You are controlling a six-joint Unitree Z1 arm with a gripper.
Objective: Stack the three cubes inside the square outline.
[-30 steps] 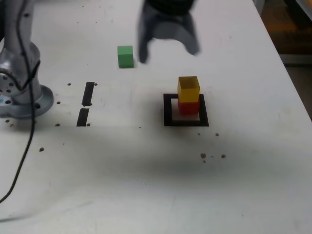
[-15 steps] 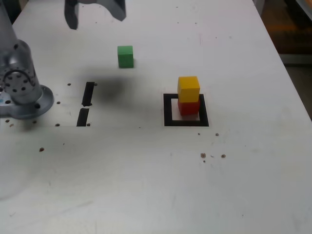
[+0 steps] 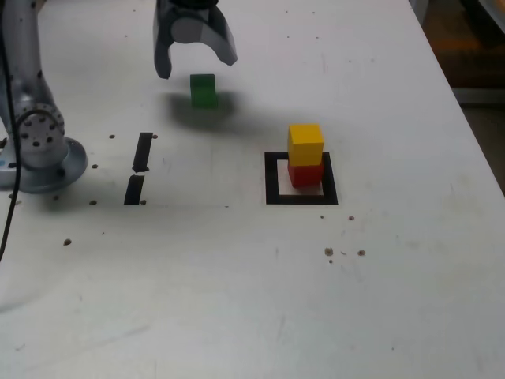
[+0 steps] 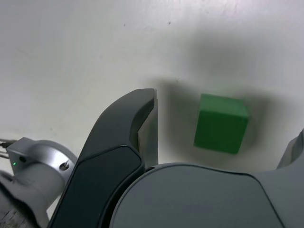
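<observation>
Three cubes, one square, two strips

The count of cubes comes to three: one green cube [image 3: 203,92], one yellow cube [image 3: 305,145] and one red cube [image 3: 305,175]. There is one black square outline [image 3: 272,183], and there are two short black tape strips [image 3: 143,151]. One table [image 3: 197,276] shows, along with one robot arm [image 3: 30,87], one round base [image 3: 75,163] and one gripper [image 3: 197,69] with two fingers [image 3: 163,57]. Dark specks [image 3: 329,252] number more than five, though many are so small that their full count is probably beyond telling from the exterior view
</observation>
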